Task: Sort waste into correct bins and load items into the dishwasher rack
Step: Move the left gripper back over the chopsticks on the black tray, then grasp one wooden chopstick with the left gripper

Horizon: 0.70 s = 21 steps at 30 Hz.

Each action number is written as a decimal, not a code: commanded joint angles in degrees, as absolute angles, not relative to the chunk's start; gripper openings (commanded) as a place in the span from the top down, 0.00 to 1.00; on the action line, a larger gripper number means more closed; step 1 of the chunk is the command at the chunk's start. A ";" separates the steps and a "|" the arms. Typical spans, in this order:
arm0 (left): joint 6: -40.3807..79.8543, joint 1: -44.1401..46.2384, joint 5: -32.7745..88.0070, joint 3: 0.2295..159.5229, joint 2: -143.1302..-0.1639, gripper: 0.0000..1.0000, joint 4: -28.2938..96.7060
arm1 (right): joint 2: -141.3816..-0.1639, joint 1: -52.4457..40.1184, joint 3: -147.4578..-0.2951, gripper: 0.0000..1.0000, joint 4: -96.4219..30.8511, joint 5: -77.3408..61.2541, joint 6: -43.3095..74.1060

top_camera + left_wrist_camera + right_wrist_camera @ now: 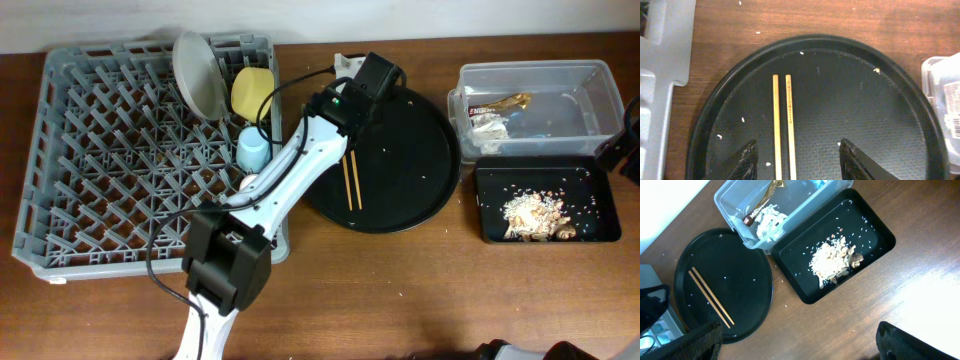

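Observation:
Two wooden chopsticks point(782, 125) lie side by side on the round black tray point(865, 115). My left gripper point(797, 145) is open well above them, one finger on each side, holding nothing. In the overhead view the chopsticks point(350, 182) lie beside my left arm. The grey rack point(100, 150) holds the grey plate point(197, 75), the yellow bowl point(252, 92) and the blue cup point(253, 150). A pale cup point(248, 182) is partly hidden by the arm. My right gripper point(799, 330) is open and empty, high above the table.
The clear tub point(585, 75) holds white tissue point(488, 122) and a gold-brown wrapper point(505, 101). The black rectangular tray point(490, 225) in front of it holds food scraps point(535, 213). Small crumbs dot the round tray. My left arm crosses the rack's right edge.

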State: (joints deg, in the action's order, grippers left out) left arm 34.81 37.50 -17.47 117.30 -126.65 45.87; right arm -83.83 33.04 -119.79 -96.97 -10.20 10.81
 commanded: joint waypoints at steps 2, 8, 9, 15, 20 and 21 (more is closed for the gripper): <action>35.42 37.71 -18.44 116.97 -131.72 0.49 45.58 | -83.72 33.41 -120.01 0.01 -97.14 -10.50 11.38; 29.76 36.40 -10.74 123.50 -132.25 0.43 55.77 | -83.72 33.41 -120.01 0.01 -97.14 -10.50 11.38; 28.45 36.36 -10.90 126.04 -132.25 0.43 58.11 | -83.72 33.41 -120.01 0.02 -97.17 -10.50 11.38; 22.20 36.86 -13.28 143.22 -132.27 0.28 74.61 | -83.72 33.41 -120.01 0.02 -97.14 -10.50 11.38; 23.94 37.06 -12.88 143.17 -135.15 0.37 72.90 | -83.72 33.41 -120.01 0.02 -97.17 -10.50 11.38; 23.92 37.06 -12.88 143.17 -136.22 0.37 72.71 | -83.72 33.41 -120.01 0.02 -97.14 -10.50 11.38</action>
State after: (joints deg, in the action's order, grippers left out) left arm 23.57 36.84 -12.45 142.34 -133.12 73.10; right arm -83.83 33.04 -119.79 -96.97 -10.20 10.79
